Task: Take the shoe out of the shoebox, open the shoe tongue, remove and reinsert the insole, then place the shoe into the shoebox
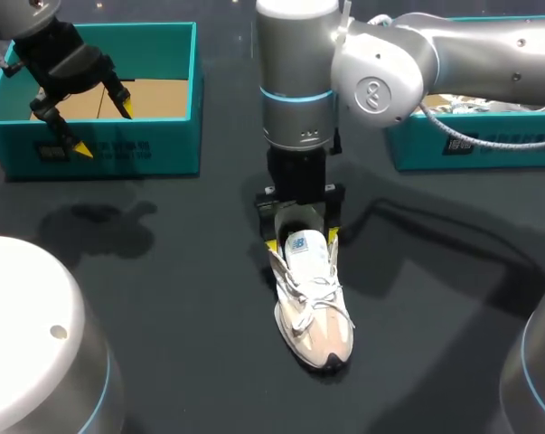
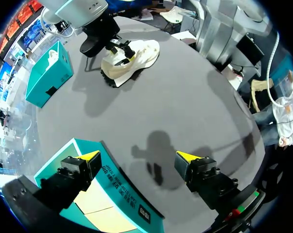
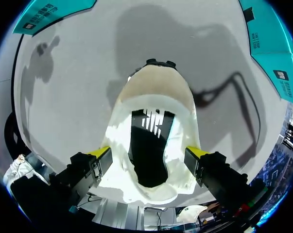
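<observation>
While the white sneaker (image 1: 314, 312) lies on the table (image 1: 164, 316), toe toward the near edge, heel far, right gripper (image 1: 303, 241) pinching its heel sides, left gripper (image 1: 104, 131) spread over the teal shoebox (image 1: 155, 149).

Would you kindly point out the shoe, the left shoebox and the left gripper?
white shoe (image 1: 314, 307), head view, on its laces
left shoebox (image 1: 164, 145), head view, on its front wall
left gripper (image 1: 103, 129), head view, midway between its fingertips

A dark grey table (image 1: 164, 298) is being lit from overhead, and soft shadows (image 1: 100, 226) are being cast across its matte surface.
</observation>
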`<state>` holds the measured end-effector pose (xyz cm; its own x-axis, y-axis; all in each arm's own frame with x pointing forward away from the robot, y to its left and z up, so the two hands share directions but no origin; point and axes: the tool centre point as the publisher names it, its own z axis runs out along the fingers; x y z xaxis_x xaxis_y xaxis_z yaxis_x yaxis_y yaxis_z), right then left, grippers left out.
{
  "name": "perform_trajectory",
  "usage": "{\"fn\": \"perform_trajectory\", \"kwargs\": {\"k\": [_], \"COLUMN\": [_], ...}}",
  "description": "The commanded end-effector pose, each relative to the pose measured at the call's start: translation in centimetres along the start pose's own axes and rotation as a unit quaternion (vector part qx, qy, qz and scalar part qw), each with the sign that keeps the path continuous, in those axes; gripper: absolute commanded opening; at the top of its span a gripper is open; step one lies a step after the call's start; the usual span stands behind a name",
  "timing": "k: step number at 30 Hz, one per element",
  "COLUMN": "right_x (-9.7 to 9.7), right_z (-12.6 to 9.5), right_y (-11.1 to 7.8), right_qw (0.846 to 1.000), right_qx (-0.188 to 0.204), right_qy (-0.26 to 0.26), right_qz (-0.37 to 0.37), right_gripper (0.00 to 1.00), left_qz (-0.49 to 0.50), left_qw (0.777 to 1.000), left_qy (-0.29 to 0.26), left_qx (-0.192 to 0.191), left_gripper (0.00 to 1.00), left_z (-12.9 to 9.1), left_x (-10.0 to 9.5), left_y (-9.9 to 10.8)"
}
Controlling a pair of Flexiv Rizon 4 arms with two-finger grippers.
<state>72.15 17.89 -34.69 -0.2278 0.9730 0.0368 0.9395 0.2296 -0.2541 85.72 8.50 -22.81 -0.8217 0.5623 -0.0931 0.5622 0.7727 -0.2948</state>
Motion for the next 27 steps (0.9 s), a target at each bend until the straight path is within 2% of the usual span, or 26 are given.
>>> {"fn": "perform_trajectory", "kwargs": {"k": [1, 8, 14, 16, 17, 27], "right_x": [-0.13, -0.42, -0.5, -0.54, -0.57, -0.68], "right_z": [-0.27, -0.78, -0.72, -0.61, -0.55, -0.58], "right_y": [-0.89, -1.4, -1.45, -1.41, -1.38, -1.48], "right_qw": [1.0, 0.999, 0.999, 0.999, 0.999, 0.999], "right_qx": [-0.012, -0.021, -0.01, -0.008, -0.007, -0.002], "right_qy": [-0.002, -0.007, -0.009, -0.008, -0.008, -0.01], "right_qz": [0.007, 0.029, 0.039, 0.04, 0.041, 0.049], "right_gripper": [1.0, 1.0, 1.0, 0.91, 0.9, 0.94], "left_qz": [0.0, 0.0, 0.0, 0.0, 0.0, 0.0], "left_qw": [1.0, 1.0, 1.0, 1.0, 1.0, 1.0], "left_qy": [0.0, 0.0, 0.0, 0.0, 0.0, 0.0], "left_qx": [-0.001, -0.001, -0.001, -0.001, -0.001, -0.001], "left_gripper": [1.0, 1.0, 1.0, 1.0, 1.0, 1.0], "left_z": [-0.02, -0.02, -0.02, -0.02, -0.02, -0.02], "left_x": [0.05, 0.05, 0.05, 0.05, 0.05, 0.05], "left_y": [0.01, 0.01, 0.01, 0.01, 0.01, 0.01]}}
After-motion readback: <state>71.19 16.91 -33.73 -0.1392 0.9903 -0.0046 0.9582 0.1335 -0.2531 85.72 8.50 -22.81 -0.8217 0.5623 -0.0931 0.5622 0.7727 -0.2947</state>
